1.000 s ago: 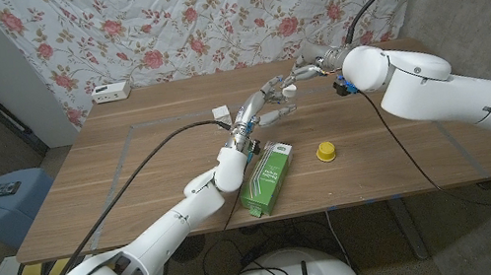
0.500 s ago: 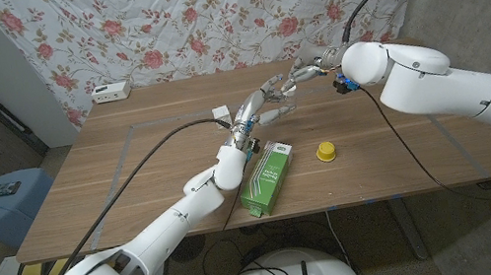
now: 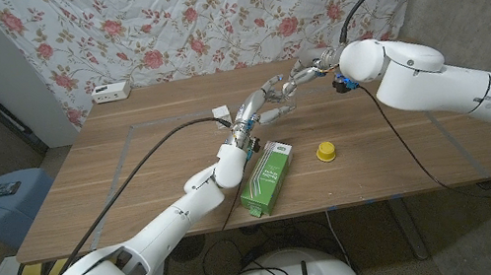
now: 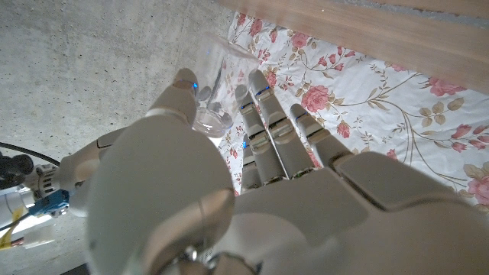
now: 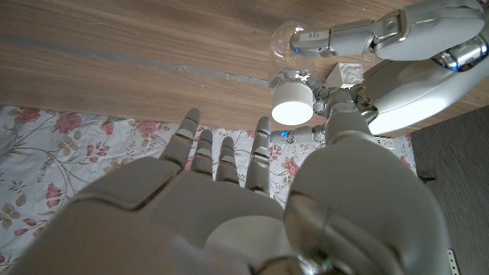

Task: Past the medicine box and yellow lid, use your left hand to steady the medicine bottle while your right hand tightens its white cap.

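The wooden table (image 3: pixel 132 176) runs from its near edge back toward a wall hung with a rose-patterned cloth (image 3: pixel 205 14); faint tape lines mark a rectangle on its top. Taking the green medicine box (image 3: pixel 266 178) as the landmark: it lies near the table's front edge, long side angled away from the robot. The yellow lid (image 3: pixel 326 151) sits to the box's right, apart from it and slightly farther back. A black cable (image 3: pixel 150 163) crosses the tabletop to the box's left, following the left arm.

Just behind the box, the left hand (image 3: pixel 256 111) reaches up and away, fingers spread around the medicine bottle (image 5: pixel 294 95). In the left wrist view the clear bottle (image 4: pixel 214 92) stands between the thumb and the other fingers (image 4: pixel 267 130); contact looks likely but cannot be confirmed. In the right wrist view the bottle's white cap (image 5: pixel 293 108) faces the camera, with the left hand's fingertips on either side of the bottle.

Farther back and to the box's right, the right hand (image 3: pixel 307 72) meets the left at the bottle. Its fingers (image 5: pixel 221 153) are extended and apart, stopping short of the cap; whether the thumb touches it cannot be told.

Well behind the box to the left, a white power strip (image 3: pixel 111 92) rests at the table's far edge. Off the table's left side stands a blue round stool (image 3: pixel 2 203); grey wall lies to the right of the cloth.
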